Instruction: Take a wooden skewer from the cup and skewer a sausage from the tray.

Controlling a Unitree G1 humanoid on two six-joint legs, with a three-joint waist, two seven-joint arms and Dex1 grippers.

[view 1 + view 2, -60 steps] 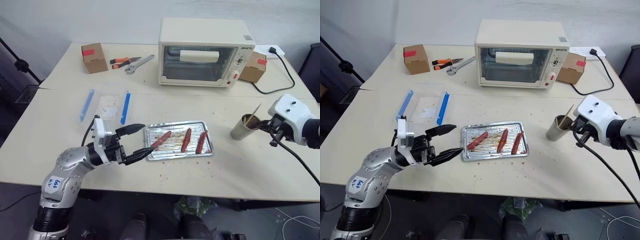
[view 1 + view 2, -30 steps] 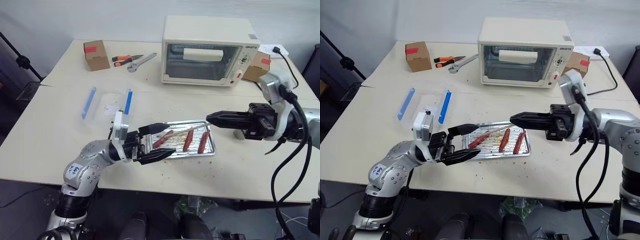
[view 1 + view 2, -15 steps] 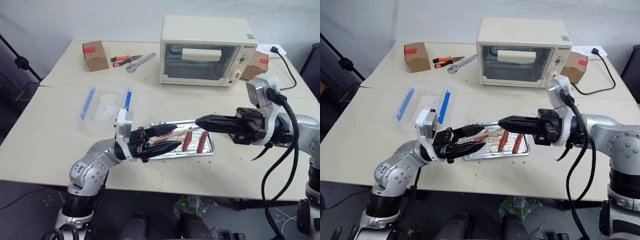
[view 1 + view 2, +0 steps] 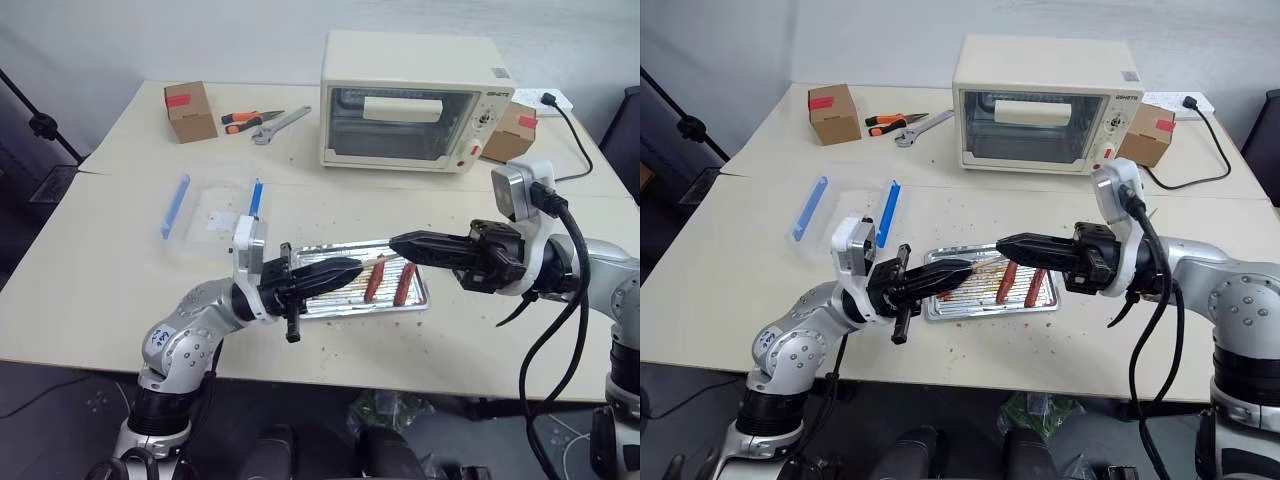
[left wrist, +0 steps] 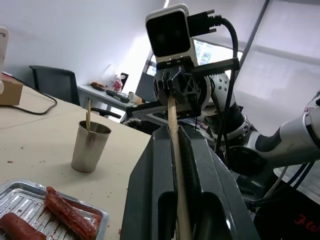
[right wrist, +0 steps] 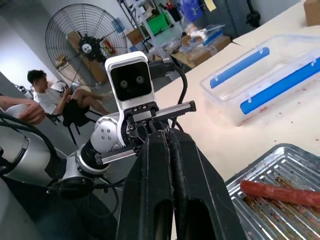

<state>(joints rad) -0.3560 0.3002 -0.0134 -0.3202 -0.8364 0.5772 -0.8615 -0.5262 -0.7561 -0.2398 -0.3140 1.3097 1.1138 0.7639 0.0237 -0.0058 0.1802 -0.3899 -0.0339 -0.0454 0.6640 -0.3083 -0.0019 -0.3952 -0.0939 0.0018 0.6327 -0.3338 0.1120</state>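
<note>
Above the silver tray (image 4: 417,296), my left gripper (image 4: 350,267) is shut on the wooden skewer (image 5: 175,145). My right gripper (image 4: 395,241) reaches in from the right and is shut on the stick's other end. The skewer bridges the short gap between the two fingertips. Two sausages (image 4: 374,280) (image 4: 404,283) lie side by side on the tray, and a third is partly hidden behind my left fingers. The cup (image 5: 90,146) stands on the table beyond the tray with another stick in it; in the eye views my right arm hides it.
A cream toaster oven (image 4: 415,100) stands at the back with its cable (image 4: 572,135) trailing right. A clear plastic box with blue clips (image 4: 215,205) lies left of the tray. Two taped cardboard boxes (image 4: 190,112) (image 4: 508,135), pliers and a wrench (image 4: 265,122) sit behind.
My left gripper's fingers have closed from wide open onto the skewer that my right gripper holds out. My right arm has moved from the cup to the tray, and my left arm has moved a little.
</note>
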